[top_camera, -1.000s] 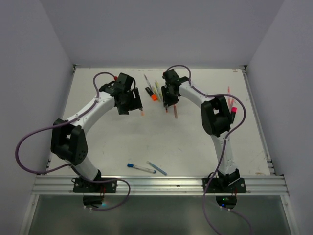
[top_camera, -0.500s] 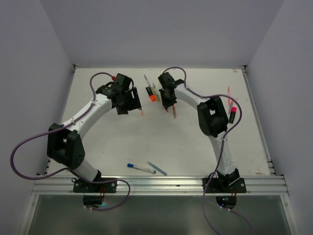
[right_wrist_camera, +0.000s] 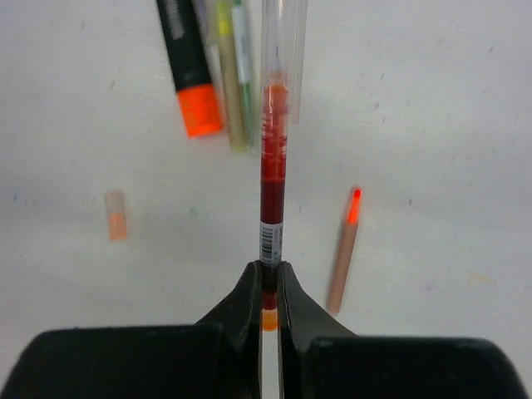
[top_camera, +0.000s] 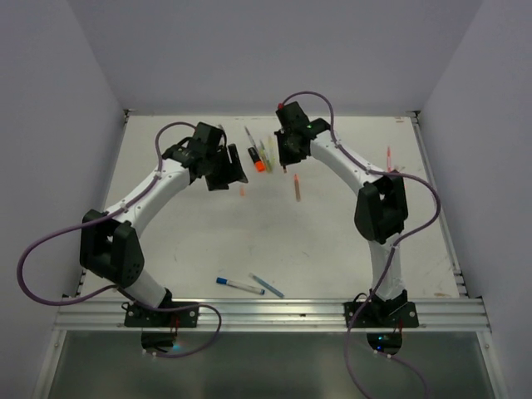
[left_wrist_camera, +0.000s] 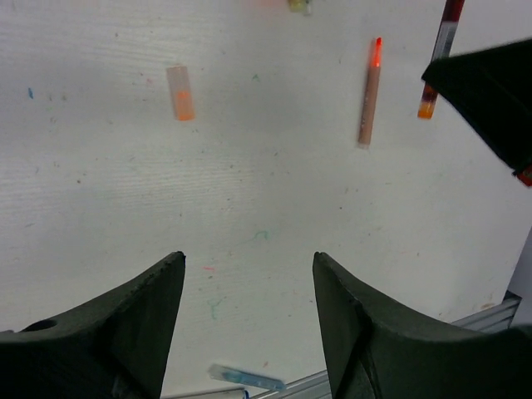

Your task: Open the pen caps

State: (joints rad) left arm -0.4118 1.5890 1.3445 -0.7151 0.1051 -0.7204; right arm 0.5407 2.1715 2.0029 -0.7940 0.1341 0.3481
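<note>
Right wrist. Q: Status?
A: My right gripper (right_wrist_camera: 268, 278) clamps the red pen (right_wrist_camera: 273, 174); left gripper (left_wrist_camera: 249, 258) gapes, empty. Orange cap (right_wrist_camera: 116, 214) lies loose on the table (right_wrist_camera: 432, 125). Nxt, prob.: left grabs pen's far end, pulls straight.

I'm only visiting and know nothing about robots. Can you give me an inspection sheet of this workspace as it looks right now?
Surface: white table, faint coloured specks.
Job's things: loose orange cap lying alone; black highlighter with its highlighter cap on; red pen held; tan pen, red-tipped, lying flat; blue pen near the arm bases.
Clutter: other loose pens.
Grippers: left gripper open, empty, above the table; right gripper shut on the red pen.
Cables: purple cable looping from each arm.
Surroundings: plain grey walls; metal rail at the near edge.
</note>
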